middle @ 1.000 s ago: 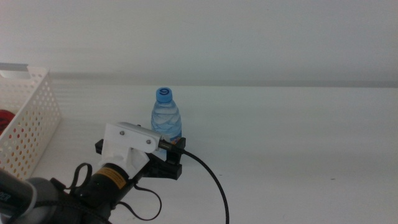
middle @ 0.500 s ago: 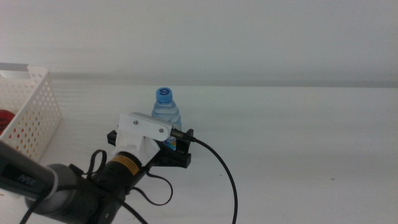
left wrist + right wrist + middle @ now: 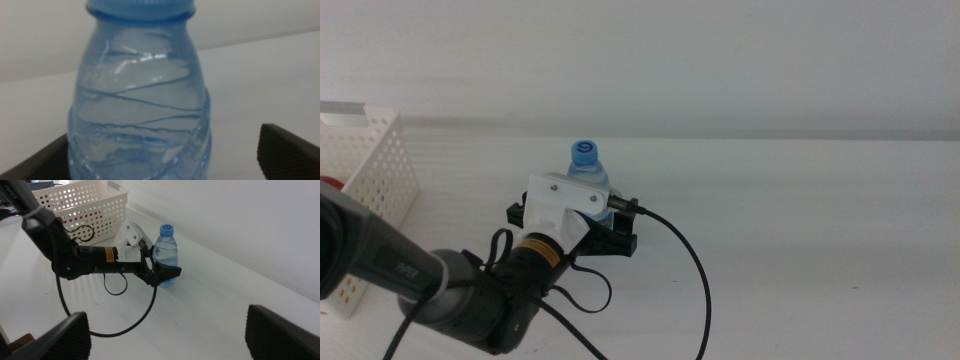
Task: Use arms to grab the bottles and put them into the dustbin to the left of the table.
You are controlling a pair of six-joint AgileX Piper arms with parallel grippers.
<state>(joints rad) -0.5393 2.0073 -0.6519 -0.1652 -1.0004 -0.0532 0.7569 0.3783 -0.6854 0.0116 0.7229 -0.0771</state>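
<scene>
A small clear water bottle [image 3: 587,177] with a blue cap stands upright on the white table [image 3: 800,230]. My left gripper [image 3: 576,229] is open at the bottle's lower body, one jaw on each side. In the left wrist view the bottle [image 3: 140,100] fills the space between the jaws of the left gripper [image 3: 165,155], with a gap on one side. My right gripper [image 3: 167,345] is open, holds nothing, and looks from afar at the bottle [image 3: 166,252] and the left gripper [image 3: 162,273]. The white perforated dustbin [image 3: 372,190] stands at the far left.
Something red [image 3: 328,184] lies inside the dustbin [image 3: 80,202]. The left arm's black cable [image 3: 692,285] loops over the table in front of the bottle. A pale wall rises behind the table.
My left gripper has moved forward and to the right towards the bottle, and its jaws now stand on either side of it. The bottle has not moved.
</scene>
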